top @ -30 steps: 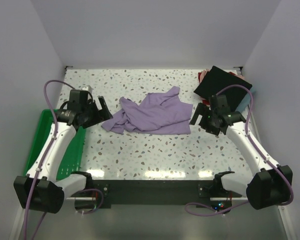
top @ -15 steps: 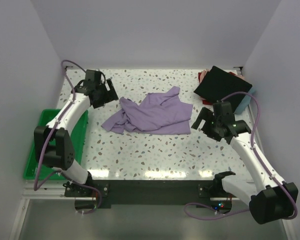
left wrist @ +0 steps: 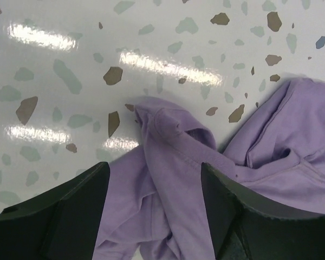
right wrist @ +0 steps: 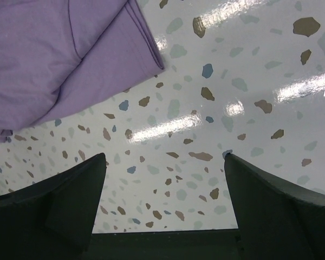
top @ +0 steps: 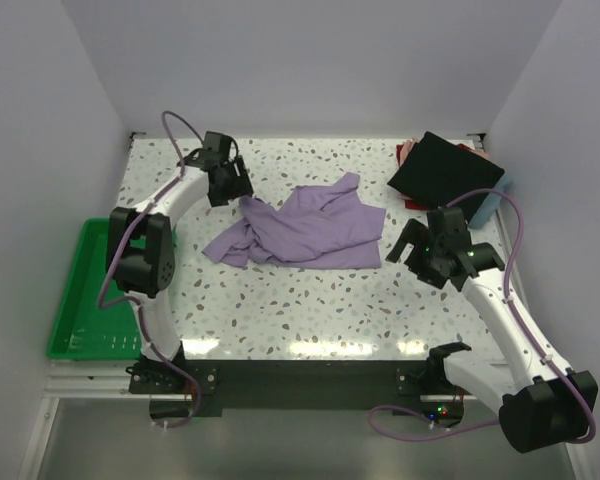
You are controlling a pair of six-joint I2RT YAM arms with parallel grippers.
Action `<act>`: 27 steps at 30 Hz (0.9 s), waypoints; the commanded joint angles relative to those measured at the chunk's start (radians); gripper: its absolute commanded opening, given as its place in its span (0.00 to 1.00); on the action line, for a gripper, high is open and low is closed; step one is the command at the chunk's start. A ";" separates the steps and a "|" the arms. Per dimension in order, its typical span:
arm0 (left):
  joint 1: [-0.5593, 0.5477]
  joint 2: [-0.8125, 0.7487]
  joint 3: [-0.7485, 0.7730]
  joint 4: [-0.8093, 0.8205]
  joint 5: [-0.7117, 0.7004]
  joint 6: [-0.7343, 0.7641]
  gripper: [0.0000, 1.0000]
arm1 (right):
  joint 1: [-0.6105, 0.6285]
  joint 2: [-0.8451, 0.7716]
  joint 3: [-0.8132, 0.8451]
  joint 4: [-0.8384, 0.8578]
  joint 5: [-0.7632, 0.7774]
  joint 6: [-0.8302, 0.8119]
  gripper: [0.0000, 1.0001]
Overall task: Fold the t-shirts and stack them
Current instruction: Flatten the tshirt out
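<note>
A crumpled lavender-purple t-shirt (top: 305, 230) lies in the middle of the speckled table. My left gripper (top: 238, 190) is open and hovers over the shirt's far left corner; in the left wrist view the purple cloth (left wrist: 168, 179) lies between the spread fingers (left wrist: 65, 216), not pinched. My right gripper (top: 408, 243) is open and empty over bare table just right of the shirt's near right corner (right wrist: 135, 49). A folded black t-shirt (top: 445, 172) lies at the far right on top of a red/pink one (top: 404, 151) and a light blue one (top: 488, 203).
A green plastic tray (top: 85, 300) sits at the table's left edge. White walls close in the back and both sides. A dark rail (top: 300, 375) runs along the near edge between the arm bases.
My left arm has swung from over the green tray up and right to the shirt's far left corner. My right gripper has shifted slightly down and right, staying open.
</note>
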 commanded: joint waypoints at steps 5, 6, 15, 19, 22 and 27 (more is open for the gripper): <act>-0.010 0.080 0.104 -0.008 -0.047 0.026 0.58 | 0.003 -0.021 0.018 -0.009 0.031 0.056 0.93; -0.010 0.094 0.104 -0.010 -0.048 0.029 0.54 | 0.003 -0.023 0.015 -0.011 0.031 0.057 0.93; -0.010 0.135 0.113 0.006 -0.038 0.054 0.51 | 0.001 -0.026 0.018 -0.006 0.040 0.083 0.92; -0.010 0.143 0.145 0.001 -0.022 0.055 0.50 | 0.001 -0.031 0.020 -0.008 0.039 0.099 0.92; -0.010 0.131 0.147 0.021 -0.016 0.052 0.50 | 0.001 -0.040 0.021 -0.015 0.039 0.109 0.92; -0.010 0.154 0.154 0.030 0.008 0.045 0.50 | 0.001 -0.066 0.015 -0.038 0.043 0.125 0.91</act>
